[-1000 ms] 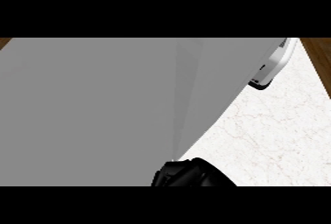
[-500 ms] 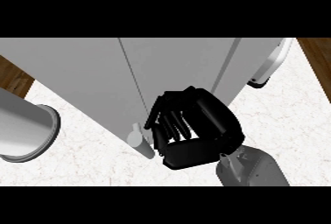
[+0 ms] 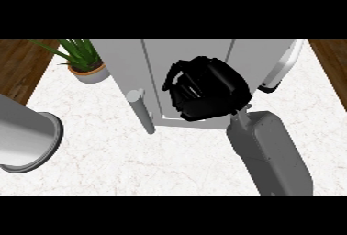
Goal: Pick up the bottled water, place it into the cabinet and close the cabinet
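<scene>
A grey cabinet (image 3: 196, 50) stands at the back of the white marble counter (image 3: 136, 160). Its door (image 3: 125, 69) carries a grey bar handle (image 3: 140, 110). My right hand (image 3: 207, 92) lies against the cabinet's front at the middle, fingers relaxed and slightly bent, with nothing seen in it. Its grey forearm (image 3: 271, 151) comes in from the lower right. The bottled water shows nowhere. My left hand is out of view.
A potted green plant (image 3: 85, 62) stands left of the cabinet. A big grey cylinder (image 3: 24, 137) lies at the left edge. A white rounded part with a dark lower end (image 3: 279, 69) sits by the cabinet's right side. Brown floor shows past both counter edges.
The grey door that filled the view has swung back toward the cabinet. My right hand rose with it to the cabinet's front. The plant and the grey cylinder came into view.
</scene>
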You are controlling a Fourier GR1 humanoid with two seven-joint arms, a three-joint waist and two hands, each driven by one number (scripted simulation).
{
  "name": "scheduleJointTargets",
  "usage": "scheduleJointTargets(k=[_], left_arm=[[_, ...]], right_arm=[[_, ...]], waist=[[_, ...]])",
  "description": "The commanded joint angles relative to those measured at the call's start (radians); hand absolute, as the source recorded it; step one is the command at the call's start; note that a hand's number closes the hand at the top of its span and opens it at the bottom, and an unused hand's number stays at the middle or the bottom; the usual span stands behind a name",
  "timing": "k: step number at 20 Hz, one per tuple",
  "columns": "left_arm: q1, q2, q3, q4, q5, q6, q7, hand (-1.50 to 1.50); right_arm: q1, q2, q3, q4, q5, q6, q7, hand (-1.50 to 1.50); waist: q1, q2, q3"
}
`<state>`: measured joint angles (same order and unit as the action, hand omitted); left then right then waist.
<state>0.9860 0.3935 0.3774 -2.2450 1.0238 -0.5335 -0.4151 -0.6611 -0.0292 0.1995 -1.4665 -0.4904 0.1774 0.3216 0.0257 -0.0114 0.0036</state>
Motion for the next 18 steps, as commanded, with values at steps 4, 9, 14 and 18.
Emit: scheduleJointTargets(k=[4, 9, 14, 18], left_arm=[[-0.045, 0.029, 0.076, 0.050, 0.068, -0.037, 0.045, -1.50], [-0.001, 0.006, 0.064, -0.011, 0.094, -0.027, 0.081, -1.50], [-0.021, 0.001, 0.050, -0.001, 0.088, -0.036, 0.106, -1.50], [-0.035, -0.011, 0.064, -0.005, 0.084, -0.034, 0.107, -1.50]], right_arm=[[-0.158, -0.013, -0.091, 0.257, 0.004, 0.093, -0.073, 1.50], [-0.223, -0.013, -0.117, 0.303, -0.029, 0.104, -0.020, 1.50], [-0.254, 0.027, -0.070, 0.281, -0.093, 0.092, 0.017, 1.50], [-0.247, 0.027, -0.063, 0.303, -0.082, 0.074, -0.013, 1.50]], waist=[[0.005, 0.018, -0.004], [0.016, 0.020, -0.003], [0.016, 0.019, -0.004], [0.023, 0.020, -0.004]])
